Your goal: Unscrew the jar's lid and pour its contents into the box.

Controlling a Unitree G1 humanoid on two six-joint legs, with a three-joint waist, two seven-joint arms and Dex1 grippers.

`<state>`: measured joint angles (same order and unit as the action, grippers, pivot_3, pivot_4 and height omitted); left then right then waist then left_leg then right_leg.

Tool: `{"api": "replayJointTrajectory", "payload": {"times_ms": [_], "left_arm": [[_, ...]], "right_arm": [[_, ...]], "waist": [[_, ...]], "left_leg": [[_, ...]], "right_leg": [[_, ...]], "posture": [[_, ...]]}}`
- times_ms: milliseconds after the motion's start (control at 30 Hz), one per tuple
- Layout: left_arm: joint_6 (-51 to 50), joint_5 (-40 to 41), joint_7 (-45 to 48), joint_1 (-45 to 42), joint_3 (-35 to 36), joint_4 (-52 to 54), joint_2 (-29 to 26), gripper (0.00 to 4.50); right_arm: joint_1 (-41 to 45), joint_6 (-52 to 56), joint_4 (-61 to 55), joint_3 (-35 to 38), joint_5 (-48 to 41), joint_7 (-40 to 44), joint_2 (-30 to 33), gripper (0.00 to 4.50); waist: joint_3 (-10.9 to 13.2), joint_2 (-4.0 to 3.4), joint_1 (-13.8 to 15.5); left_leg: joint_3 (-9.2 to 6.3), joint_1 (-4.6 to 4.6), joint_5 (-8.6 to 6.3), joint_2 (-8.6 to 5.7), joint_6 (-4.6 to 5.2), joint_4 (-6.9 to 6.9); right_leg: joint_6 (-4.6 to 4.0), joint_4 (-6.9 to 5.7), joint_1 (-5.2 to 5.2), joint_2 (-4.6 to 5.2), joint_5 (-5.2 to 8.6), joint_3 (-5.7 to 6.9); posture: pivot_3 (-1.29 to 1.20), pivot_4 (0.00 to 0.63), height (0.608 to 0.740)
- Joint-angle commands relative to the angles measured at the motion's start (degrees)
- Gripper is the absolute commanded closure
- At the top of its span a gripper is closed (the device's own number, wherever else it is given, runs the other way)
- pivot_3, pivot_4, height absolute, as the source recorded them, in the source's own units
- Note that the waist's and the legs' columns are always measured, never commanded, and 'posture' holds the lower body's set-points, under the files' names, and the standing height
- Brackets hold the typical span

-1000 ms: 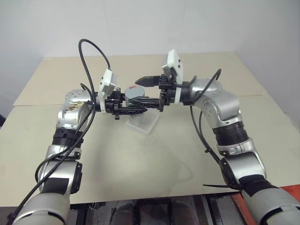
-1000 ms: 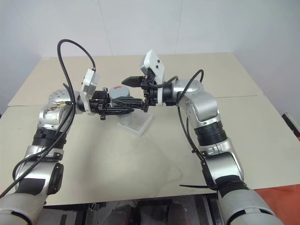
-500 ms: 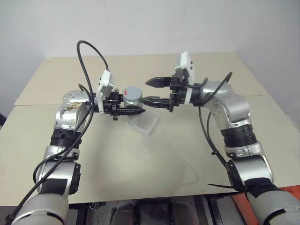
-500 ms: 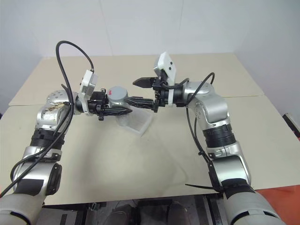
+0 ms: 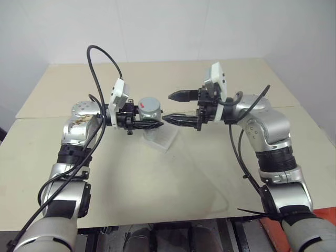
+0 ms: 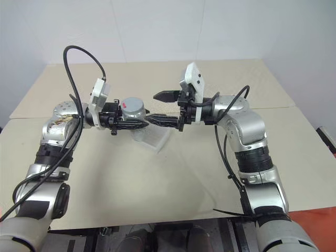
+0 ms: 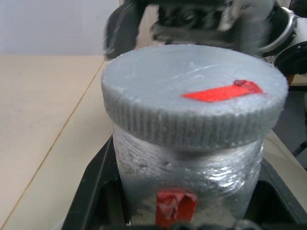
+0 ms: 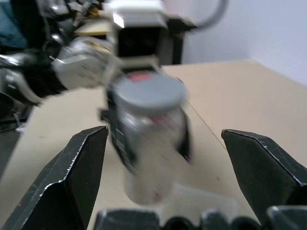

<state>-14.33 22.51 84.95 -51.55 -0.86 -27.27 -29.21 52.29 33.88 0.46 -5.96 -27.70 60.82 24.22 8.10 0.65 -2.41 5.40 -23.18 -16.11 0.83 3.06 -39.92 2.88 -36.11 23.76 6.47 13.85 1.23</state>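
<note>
Jar [image 5: 150,108], small, rigid, probably light, held above the box [image 5: 160,138] with the left gripper [image 5: 149,124] clenched round its body; we would take the ribbed lid [image 7: 194,98] at its rim with the right gripper [image 5: 178,107], jaws spread beside the jar.

Even, soft room light; sharp head views, blur in the wrist views.

We see the table [image 5: 157,178] lit evenly, with faint, soft-edged shadows under the arms and no glare. In the left wrist view the jar [image 7: 189,187] and lid [image 7: 192,96] are sharp, while the right gripper [image 7: 192,24] behind them is blurred. In the right wrist view the jar is smeared and the near fingers [image 8: 72,191] stay crisp.
</note>
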Motion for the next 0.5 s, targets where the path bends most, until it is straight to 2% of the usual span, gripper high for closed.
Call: {"api": "replayJointTrajectory", "payload": {"times_ms": [33,267,500], "left_arm": [[1.2,0.4,-0.2,-0.5,0.7,0.7,0.1,2.50],[1.1,0.5,-0.2,-0.5,0.6,1.0,0.2,2.50],[0.9,0.7,-0.2,-0.2,0.8,1.5,-0.2,2.50]], "right_arm": [[2.5,2.6,-3.0,-0.2,-0.1,-3.7,-1.4,0.06],[5.2,4.8,-1.9,-2.2,2.3,-8.8,-4.1,0.06],[6.2,5.4,-1.2,-2.9,2.6,-9.0,-5.2,0.06]], "waist": [[0.0,0.00,-0.1],[0.0,0.00,0.0],[0.0,0.00,0.0]], "left_leg": [[0.01,0.01,0.00,0.00,0.00,0.00],[0.04,-0.02,0.00,-0.02,0.00,0.00],[0.04,-0.02,0.00,-0.02,0.00,0.01]], "right_leg": [[0.00,0.00,0.00,0.00,0.00,-0.01],[0.00,-0.05,0.09,0.00,0.00,-0.03],[0.00,-0.06,0.10,0.00,0.00,-0.02]], "posture": [[0.00,0.150,0.740],[0.00,0.150,0.740],[0.00,0.150,0.740]]}}
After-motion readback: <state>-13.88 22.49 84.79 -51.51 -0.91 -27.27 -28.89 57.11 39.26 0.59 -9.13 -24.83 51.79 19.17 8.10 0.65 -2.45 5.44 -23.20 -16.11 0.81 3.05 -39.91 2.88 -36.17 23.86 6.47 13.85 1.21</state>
